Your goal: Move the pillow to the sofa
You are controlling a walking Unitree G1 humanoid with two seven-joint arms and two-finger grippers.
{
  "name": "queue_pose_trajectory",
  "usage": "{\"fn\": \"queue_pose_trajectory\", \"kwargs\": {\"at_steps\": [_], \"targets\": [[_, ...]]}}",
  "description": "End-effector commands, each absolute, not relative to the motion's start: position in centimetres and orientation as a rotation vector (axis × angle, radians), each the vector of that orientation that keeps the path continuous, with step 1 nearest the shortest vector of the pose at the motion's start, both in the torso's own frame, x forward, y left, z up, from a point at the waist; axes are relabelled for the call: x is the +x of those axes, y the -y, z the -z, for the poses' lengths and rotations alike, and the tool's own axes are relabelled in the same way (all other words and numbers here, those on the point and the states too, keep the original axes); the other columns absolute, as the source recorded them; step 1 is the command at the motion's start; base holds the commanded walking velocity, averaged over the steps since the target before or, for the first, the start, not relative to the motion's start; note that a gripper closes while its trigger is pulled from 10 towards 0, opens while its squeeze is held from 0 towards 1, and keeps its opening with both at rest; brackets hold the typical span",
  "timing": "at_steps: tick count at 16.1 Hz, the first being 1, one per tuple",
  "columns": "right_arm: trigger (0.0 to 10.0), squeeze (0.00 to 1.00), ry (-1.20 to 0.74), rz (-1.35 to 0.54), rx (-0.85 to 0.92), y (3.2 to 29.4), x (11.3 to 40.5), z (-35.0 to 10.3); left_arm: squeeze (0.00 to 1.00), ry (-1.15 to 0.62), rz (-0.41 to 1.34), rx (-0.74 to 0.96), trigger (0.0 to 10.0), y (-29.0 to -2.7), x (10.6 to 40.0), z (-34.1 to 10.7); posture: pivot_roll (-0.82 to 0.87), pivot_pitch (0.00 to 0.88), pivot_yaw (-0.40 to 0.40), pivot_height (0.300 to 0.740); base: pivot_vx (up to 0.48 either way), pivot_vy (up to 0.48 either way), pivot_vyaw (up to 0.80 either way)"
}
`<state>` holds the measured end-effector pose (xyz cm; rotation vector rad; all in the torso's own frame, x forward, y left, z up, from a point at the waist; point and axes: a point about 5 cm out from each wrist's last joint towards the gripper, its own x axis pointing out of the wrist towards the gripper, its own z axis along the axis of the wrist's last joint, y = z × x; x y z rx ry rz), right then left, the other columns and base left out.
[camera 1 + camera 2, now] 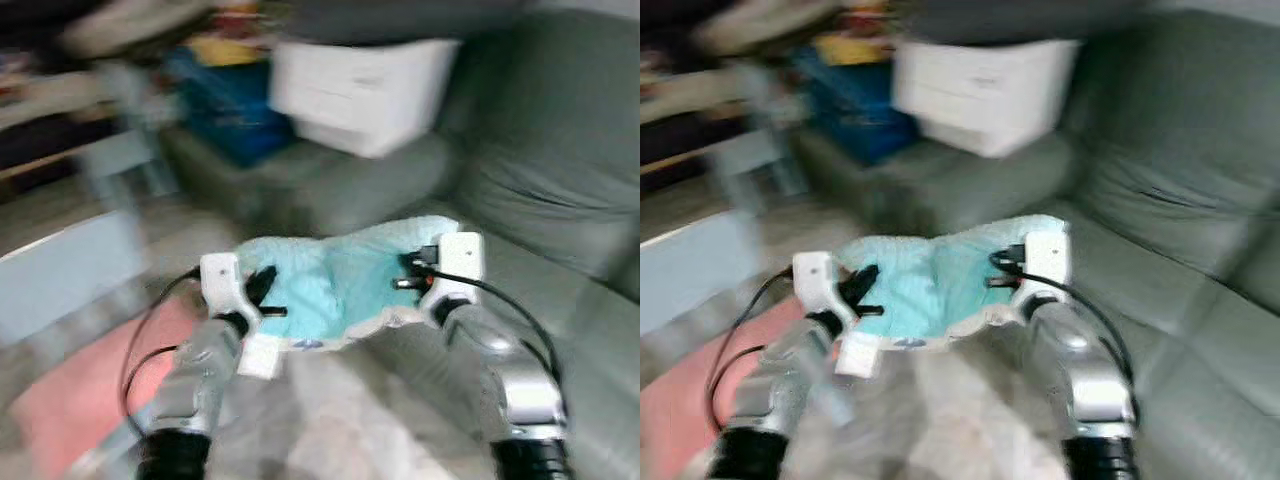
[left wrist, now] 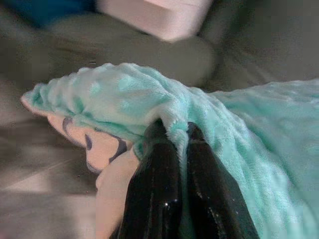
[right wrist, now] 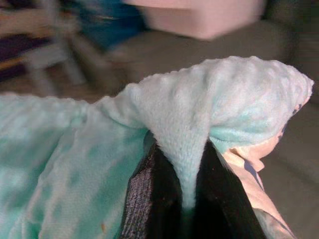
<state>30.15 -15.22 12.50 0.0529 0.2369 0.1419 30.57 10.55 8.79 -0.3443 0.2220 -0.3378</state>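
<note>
A soft turquoise pillow (image 1: 335, 285) with a white patterned underside hangs in the air between my two arms, in front of the grey sofa (image 1: 540, 170). My left gripper (image 1: 262, 298) is shut on the pillow's left edge; the left wrist view shows its black fingers (image 2: 154, 184) pinching a fold of the turquoise pillow (image 2: 149, 99). My right gripper (image 1: 408, 272) is shut on the right edge, with a fold of the pillow (image 3: 209, 99) squeezed between its fingers (image 3: 149, 194). The head views are blurred by motion.
A white box (image 1: 365, 85) rests on the sofa's left armrest, with a blue container beside it. A pink cushion (image 1: 90, 385) lies low at the left, with a pale blue surface (image 1: 60, 275) beside it. The sofa's right seat (image 1: 590, 330) is bare.
</note>
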Motion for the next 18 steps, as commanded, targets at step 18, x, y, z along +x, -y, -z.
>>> {"fn": "queue_pose_trajectory", "kwargs": {"at_steps": [18], "targets": [[10.0,0.00,-0.197,-0.169,0.073,14.13,30.24,-13.70,0.00,-0.260,0.357,-0.312,10.0,-10.42,30.56,-8.72,-0.08,0.000,0.040,0.740,0.183,0.000,-0.54]]}}
